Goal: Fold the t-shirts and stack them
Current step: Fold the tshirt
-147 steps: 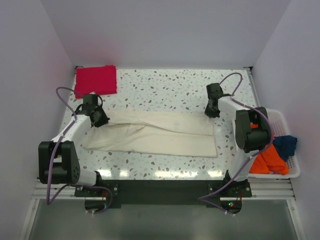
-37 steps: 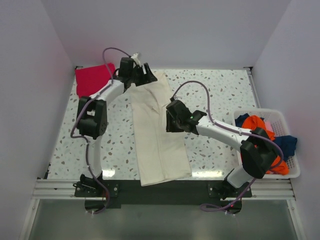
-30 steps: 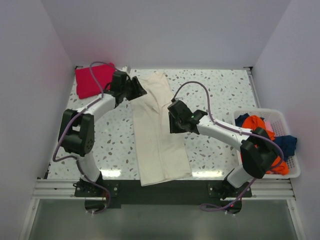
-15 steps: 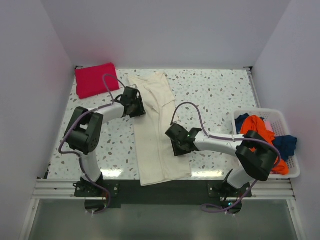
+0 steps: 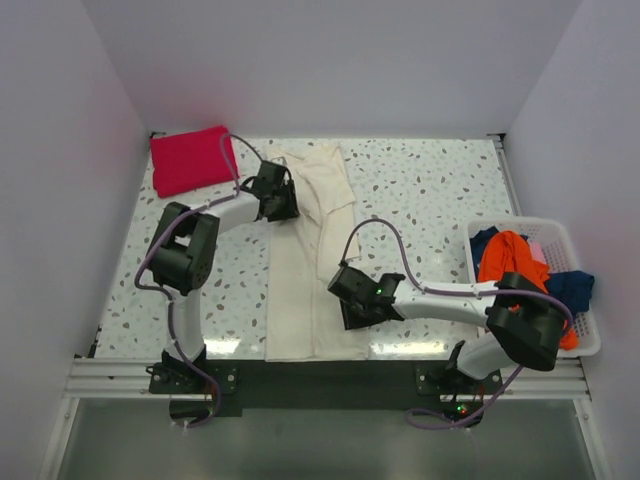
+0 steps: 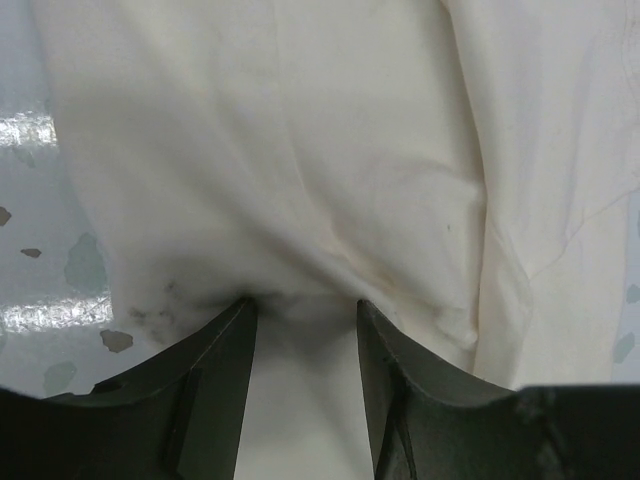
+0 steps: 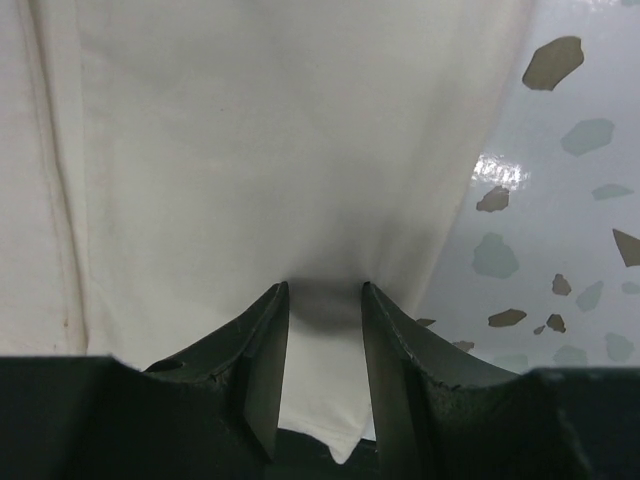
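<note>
Top view. Red t-shirt lies folded square in the far left corner of the counter; counts as done, the start of the stack. Cream t-shirt is spread as a long narrow strip from the far middle of the counter to the near edge, sides apparently already turned in but not yet folded across its length. Left hand sits on the strip's left edge at the far end. Right hand sits on its right edge toward the near end. Orange, blue and pink t-shirts are bunched in the white basket at the right, untouched.

Left wrist view. Left hand is open at a gather of the cream cloth; creases run in to both fingertips.

Right wrist view. Right hand is likewise open on the cream cloth near its edge, with speckled counter just beside it.

Judgement: one shirt finished and one part-folded. Left to do: the crosswise folds, stacking it on the red one, then those in the basket.
</note>
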